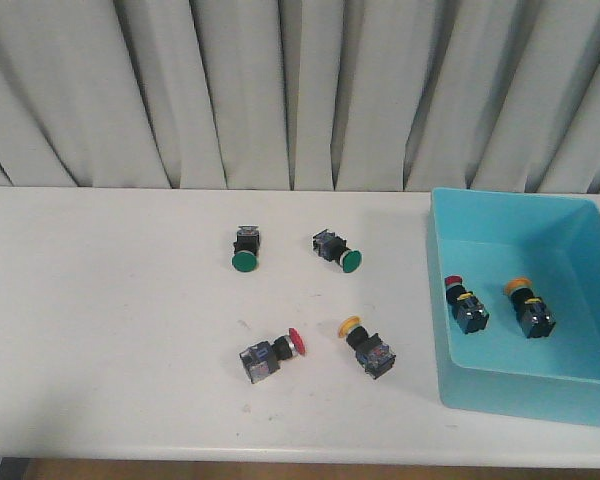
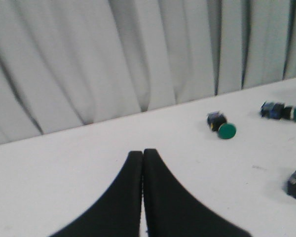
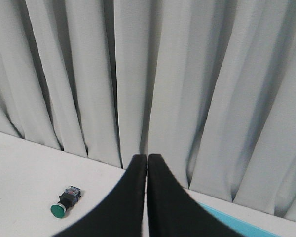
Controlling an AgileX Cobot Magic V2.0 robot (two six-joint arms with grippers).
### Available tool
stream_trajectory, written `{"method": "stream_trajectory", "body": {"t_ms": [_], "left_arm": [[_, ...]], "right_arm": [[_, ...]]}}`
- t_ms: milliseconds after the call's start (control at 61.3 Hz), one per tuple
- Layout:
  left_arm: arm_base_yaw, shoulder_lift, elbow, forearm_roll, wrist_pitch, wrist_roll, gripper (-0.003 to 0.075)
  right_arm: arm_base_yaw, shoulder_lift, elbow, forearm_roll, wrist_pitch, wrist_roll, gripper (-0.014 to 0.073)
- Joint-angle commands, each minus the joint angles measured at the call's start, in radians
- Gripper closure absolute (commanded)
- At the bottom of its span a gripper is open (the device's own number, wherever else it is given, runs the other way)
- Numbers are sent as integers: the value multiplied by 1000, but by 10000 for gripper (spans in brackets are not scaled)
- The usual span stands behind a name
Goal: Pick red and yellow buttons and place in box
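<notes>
White table (image 1: pixel 100 330), box (image 1: pixel 450 385) holding buttons (image 1: pixel 466 304)

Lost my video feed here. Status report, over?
Left gripper and right gripper shut, empty. Red button and yellow button on table; two already in box. Path unobstructed.

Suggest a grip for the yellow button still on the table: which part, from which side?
Grip the yellow button by its blocky black-and-grey body, not the round cap. It lies on its side, cap pointing away toward the curtain and left, so come from above, fingers across the body's flat sides. The red button lies apart, leaving room.
</notes>
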Motion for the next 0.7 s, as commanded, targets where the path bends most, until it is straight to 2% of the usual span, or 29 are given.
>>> {"method": "stream_trajectory", "body": {"t_ms": [0,114,261,440,685], "left_arm": [[59,-149,87,-12,-76,-36,727],[133,-282,173,-12,-58,-62,727],[204,-274,228,-8,-66,-105,727],[193,-274,227,34,-66,-102,727],[96,-274,228,71,-58,-102,727]], "right_arm": [[1,-9,-29,22,-57,-10,600],[1,-9,-29,22,-57,-10,600],[1,-9,-29,22,-56,-10,600],[1,-9,-29,22,-53,-10,600],[1,-9,-29,22,-53,-10,600]]}}
